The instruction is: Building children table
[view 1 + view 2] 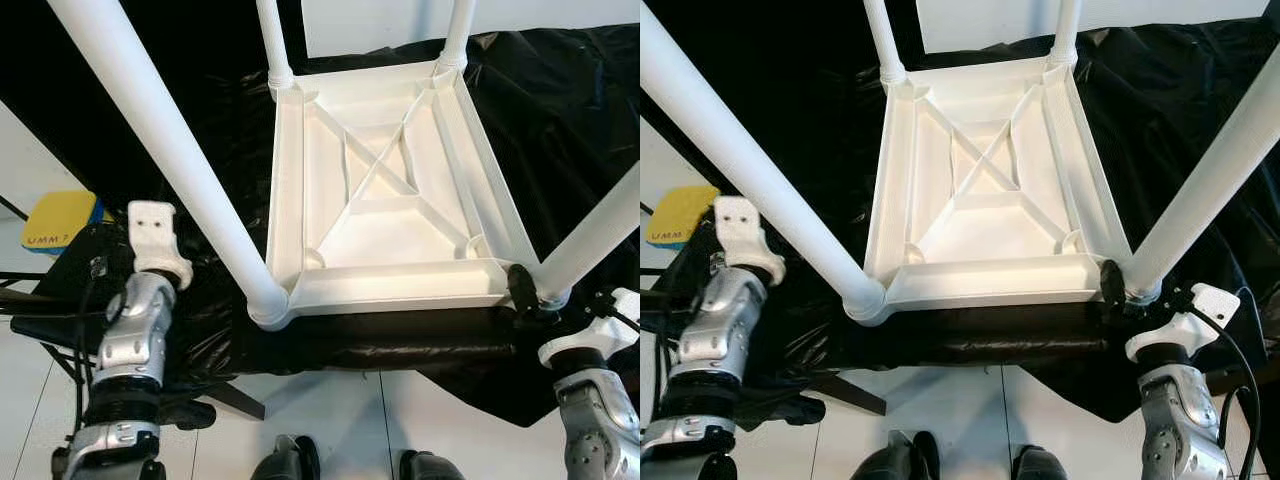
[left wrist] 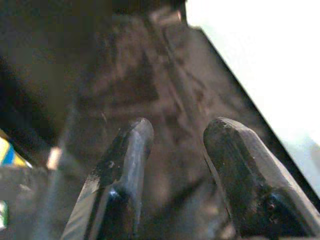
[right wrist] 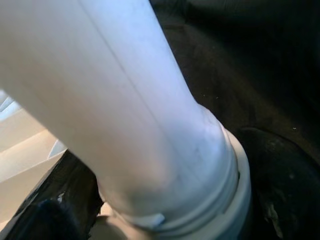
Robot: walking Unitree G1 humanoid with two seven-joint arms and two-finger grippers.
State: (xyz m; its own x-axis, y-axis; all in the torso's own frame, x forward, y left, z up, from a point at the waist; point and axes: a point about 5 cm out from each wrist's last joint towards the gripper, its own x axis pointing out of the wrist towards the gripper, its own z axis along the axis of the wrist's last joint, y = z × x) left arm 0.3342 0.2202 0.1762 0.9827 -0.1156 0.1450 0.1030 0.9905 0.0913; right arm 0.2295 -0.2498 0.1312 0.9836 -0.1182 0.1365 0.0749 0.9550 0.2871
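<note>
A white children's table [image 1: 400, 283] lies upside down on a black plastic sheet [image 1: 560, 120], its ribbed underside facing up. All its white legs point upward: two far ones [image 1: 272, 40], the near left leg [image 1: 170, 140] and the near right leg [image 1: 600, 235]. My right gripper [image 1: 1130, 295] is at the base of the near right leg [image 3: 150, 100], shut on it just above the socket collar, one black finger [image 1: 520, 288] on the table side. My left gripper [image 2: 175, 130] hangs open beside the sheet's left edge with nothing between its fingers, left arm [image 1: 135, 330] low.
A yellow and blue object [image 1: 62, 222] lies at the left beyond my left arm. Dark cables and a black stand leg [image 1: 230, 395] run under the sheet's left front. White floor tiles [image 1: 400, 410] spread in front, with my feet [image 1: 290, 462] at the bottom edge.
</note>
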